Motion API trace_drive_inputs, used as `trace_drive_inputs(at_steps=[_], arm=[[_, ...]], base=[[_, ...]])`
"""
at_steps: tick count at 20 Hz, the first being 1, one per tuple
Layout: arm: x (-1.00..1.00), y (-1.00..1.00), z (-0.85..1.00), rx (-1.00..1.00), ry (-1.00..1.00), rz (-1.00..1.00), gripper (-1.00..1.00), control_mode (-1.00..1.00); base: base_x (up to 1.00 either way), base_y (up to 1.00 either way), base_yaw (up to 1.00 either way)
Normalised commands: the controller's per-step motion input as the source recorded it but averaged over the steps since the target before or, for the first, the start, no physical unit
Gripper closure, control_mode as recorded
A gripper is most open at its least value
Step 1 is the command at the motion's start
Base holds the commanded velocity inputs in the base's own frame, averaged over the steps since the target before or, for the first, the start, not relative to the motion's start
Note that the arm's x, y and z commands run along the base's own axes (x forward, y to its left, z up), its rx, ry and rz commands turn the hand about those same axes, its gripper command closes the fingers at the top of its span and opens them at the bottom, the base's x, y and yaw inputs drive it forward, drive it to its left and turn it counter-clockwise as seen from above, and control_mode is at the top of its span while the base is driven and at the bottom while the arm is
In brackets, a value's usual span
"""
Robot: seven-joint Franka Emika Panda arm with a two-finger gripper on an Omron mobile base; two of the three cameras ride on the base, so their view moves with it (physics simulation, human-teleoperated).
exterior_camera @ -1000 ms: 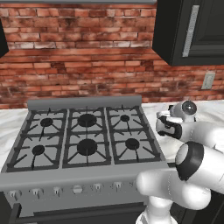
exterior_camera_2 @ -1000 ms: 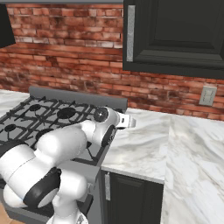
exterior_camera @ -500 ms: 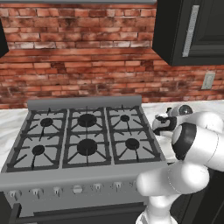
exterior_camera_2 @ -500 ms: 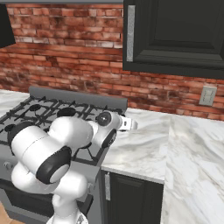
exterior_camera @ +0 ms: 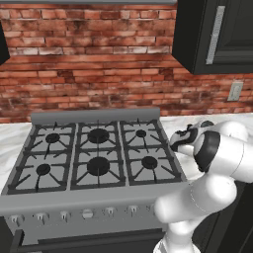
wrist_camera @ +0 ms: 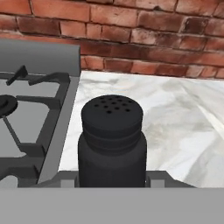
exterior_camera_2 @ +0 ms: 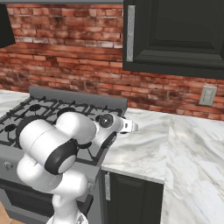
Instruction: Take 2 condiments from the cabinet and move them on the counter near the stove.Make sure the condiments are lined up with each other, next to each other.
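Observation:
One of the condiments, a black shaker (wrist_camera: 111,131) with a perforated rounded top, stands upright and close in the hand view, and my gripper (wrist_camera: 113,177) is shut on its lower body. It hangs just over the white marble counter (wrist_camera: 175,109), right beside the stove's right edge (wrist_camera: 65,113). From the base cameras my gripper (exterior_camera: 180,139) (exterior_camera_2: 129,127) sits low over the counter (exterior_camera_2: 144,144) at the right of the six-burner stove (exterior_camera: 99,153) (exterior_camera_2: 39,116). The dark cabinet (exterior_camera: 212,34) (exterior_camera_2: 175,35) hangs above, to the right.
A red brick wall (exterior_camera: 89,59) backs the stove and counter. A wall outlet (exterior_camera_2: 207,95) sits above the counter on the right. My own elbow (exterior_camera_2: 52,148) bulks over the stove's front right corner. Marble stretches on to the right (exterior_camera_2: 197,157).
My elbow has swung up in front of the stove. The hand with the shaker has drifted slightly lower and toward the stove's edge.

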Motion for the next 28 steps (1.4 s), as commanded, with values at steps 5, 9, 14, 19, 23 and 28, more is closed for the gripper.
trace_drive_inputs(at_steps=[5,9,14,19,23,28], arm=[[0.00,-0.08,-0.01,0.06,0.10,0.05,1.00,-1.00],[0.00,-0.12,-0.02,0.08,0.10,0.06,1.00,-1.00],[0.00,-0.07,-0.12,0.02,0.07,0.07,1.00,-1.00],[0.00,-0.01,-0.21,0.00,0.03,0.10,1.00,-1.00],[0.00,0.00,-0.21,0.00,0.00,0.12,1.00,-1.00],[0.00,0.00,-0.20,0.00,0.00,0.11,1.00,-1.00]], base=[[0.00,0.00,0.00],[0.00,0.00,0.00],[0.00,0.00,0.00],[0.00,0.00,0.00],[0.00,0.00,0.00],[0.00,0.00,0.00]])
